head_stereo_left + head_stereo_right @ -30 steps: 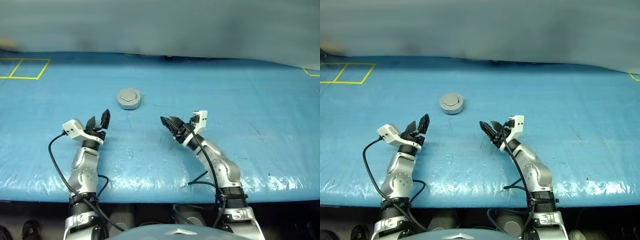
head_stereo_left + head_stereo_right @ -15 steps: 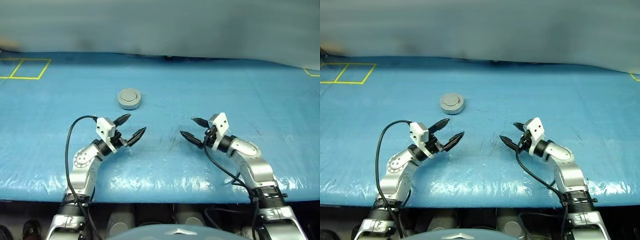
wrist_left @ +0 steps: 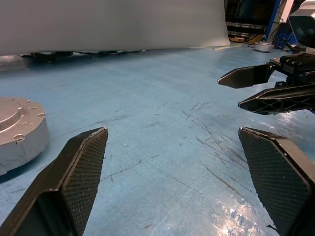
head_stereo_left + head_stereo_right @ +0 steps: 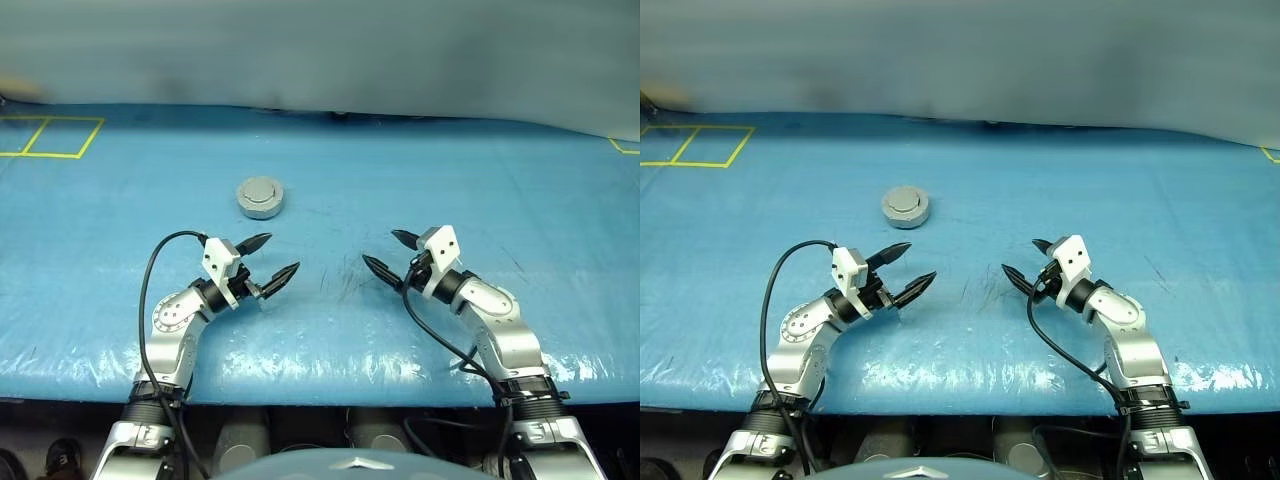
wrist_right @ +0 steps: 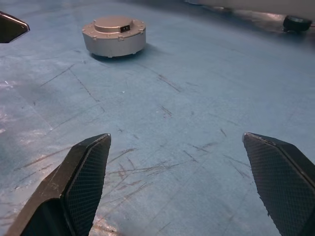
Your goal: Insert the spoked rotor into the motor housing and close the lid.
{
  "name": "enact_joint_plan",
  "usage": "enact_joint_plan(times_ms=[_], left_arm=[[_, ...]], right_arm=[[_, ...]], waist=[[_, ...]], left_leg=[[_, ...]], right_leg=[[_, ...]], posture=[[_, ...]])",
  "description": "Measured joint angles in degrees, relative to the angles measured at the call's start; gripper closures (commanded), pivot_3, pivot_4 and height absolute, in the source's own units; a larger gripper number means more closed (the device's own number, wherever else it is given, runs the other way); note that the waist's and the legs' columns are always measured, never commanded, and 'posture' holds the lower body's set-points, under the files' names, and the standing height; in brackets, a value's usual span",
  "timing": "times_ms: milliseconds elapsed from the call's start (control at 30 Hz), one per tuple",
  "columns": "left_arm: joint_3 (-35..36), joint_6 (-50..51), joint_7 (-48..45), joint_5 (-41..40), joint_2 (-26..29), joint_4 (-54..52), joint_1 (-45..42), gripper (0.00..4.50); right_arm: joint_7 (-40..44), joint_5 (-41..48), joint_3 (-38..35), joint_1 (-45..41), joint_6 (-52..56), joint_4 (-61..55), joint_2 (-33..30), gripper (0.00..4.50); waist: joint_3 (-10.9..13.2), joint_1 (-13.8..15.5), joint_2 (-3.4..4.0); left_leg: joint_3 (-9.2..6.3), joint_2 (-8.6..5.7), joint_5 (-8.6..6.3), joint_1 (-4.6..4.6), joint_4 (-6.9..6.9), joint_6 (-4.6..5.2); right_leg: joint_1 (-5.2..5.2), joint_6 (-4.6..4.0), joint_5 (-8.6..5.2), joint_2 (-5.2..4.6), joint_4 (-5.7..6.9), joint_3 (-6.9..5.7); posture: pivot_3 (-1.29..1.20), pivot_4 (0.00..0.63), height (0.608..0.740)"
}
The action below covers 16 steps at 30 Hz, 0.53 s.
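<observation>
One motor housing [image 4: 260, 197] sits alone on the blue table [image 4: 500, 190], its lid [image 5: 113, 23] shut flat on top, toward the far edge and left of centre. It is the single task piece on the surface; the spoked rotor cannot be made out, and whether it lies inside the closed shell cannot be told.

Two grippers are at work nearer the front edge. The left gripper [image 4: 271, 259] points toward the table's middle, its two black fingers spread wide with nothing between them. The right gripper [image 4: 386, 252] faces it from the other side, likewise spread wide and empty. The pair are well apart from each other and from the housing, which lies beyond the left gripper.

The head views take in both arms, the housing and yellow tape lines [image 4: 50, 138] at the far left corner of the table. The left wrist view adds the scratched blue surface, the housing's side wall and the right gripper's fingertips [image 3: 246, 76] opposite. The right wrist view brings out the bolts around the lid's rim and a small dark mark on its raised centre.
</observation>
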Motion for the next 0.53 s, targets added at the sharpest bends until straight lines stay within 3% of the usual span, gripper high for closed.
enact_joint_plan(times_ms=[533], left_arm=[[0.1, 1.2, 0.5, 0.0, -0.2, 0.0, 0.4, 0.0]], right_arm=[[-1.1, -1.4, 0.0, -2.5, -0.1, 2.2, 0.8, 0.02]], waist=[[0.0, 0.0, 0.0]], left_leg=[[-0.01, 0.0, 0.0, 0.02, 0.03, 0.0]], right_leg=[[0.02, -0.02, 0.02, 0.01, 0.04, 0.0]], posture=[[0.0, 0.15, 0.74]])
